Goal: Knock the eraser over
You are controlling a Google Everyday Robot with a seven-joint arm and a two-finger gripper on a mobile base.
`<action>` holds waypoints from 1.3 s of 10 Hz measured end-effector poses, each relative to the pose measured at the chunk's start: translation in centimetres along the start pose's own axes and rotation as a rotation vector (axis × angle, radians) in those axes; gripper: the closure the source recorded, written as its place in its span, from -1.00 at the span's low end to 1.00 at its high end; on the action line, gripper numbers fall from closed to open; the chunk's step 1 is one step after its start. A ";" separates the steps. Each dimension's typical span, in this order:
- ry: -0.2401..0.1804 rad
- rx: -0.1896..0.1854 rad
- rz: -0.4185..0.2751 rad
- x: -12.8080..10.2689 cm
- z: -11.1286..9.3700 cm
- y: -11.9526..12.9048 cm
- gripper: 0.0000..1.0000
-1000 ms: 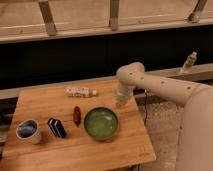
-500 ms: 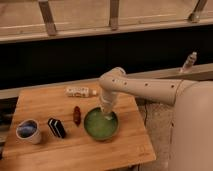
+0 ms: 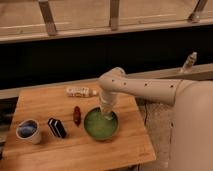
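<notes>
One mug [image 3: 28, 131], one eraser [image 3: 57, 127], one green bowl [image 3: 100, 125], one dark red oblong item [image 3: 77, 115] and one white bottle [image 3: 81, 92] sat on the wooden table [image 3: 45, 102]. The eraser, black with white-striped edges, sat between mug and red item. The gripper [image 3: 107, 113] hung over the bowl, whether open or closed could not be told.

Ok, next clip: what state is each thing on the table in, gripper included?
eraser: looks upright, not knocked over, untouched.
mug: upright, left of the eraser.
white bottle: lying on its side.
dark red oblong item: lying flat.
green bowl: upright, open side up.
gripper: low over the green bowl, apart from the eraser.
</notes>
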 end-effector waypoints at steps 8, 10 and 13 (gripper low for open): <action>-0.124 -0.054 -0.218 3.3 -9.7 8.7 1.00; -0.113 -0.059 -0.274 5.0 -8.6 12.0 1.00; -0.052 -0.076 -0.380 7.2 -2.6 17.3 1.00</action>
